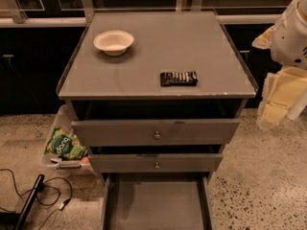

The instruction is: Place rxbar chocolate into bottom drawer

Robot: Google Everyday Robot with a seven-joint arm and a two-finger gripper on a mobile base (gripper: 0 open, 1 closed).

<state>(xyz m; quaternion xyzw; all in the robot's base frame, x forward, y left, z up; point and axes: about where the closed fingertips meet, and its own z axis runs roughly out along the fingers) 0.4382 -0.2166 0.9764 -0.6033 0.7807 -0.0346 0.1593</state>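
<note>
The rxbar chocolate (178, 78) is a small black-wrapped bar with pale lettering. It lies flat on the grey cabinet top (158, 47), near the front edge and right of centre. The bottom drawer (156, 200) is pulled out at the bottom of the view, a shallow grey tray with a bare floor. My gripper (279, 99) is at the right edge of the view, pale yellow below the white arm (291, 32). It hangs beside the cabinet's right front corner, apart from the bar and holding nothing that I can see.
A white bowl (113, 42) stands at the back left of the cabinet top. The two upper knobbed drawers (156, 132) stick out slightly. A green snack bag (64, 145) lies in a clear bin on the floor at the left. Black cables (33, 193) lie at the bottom left.
</note>
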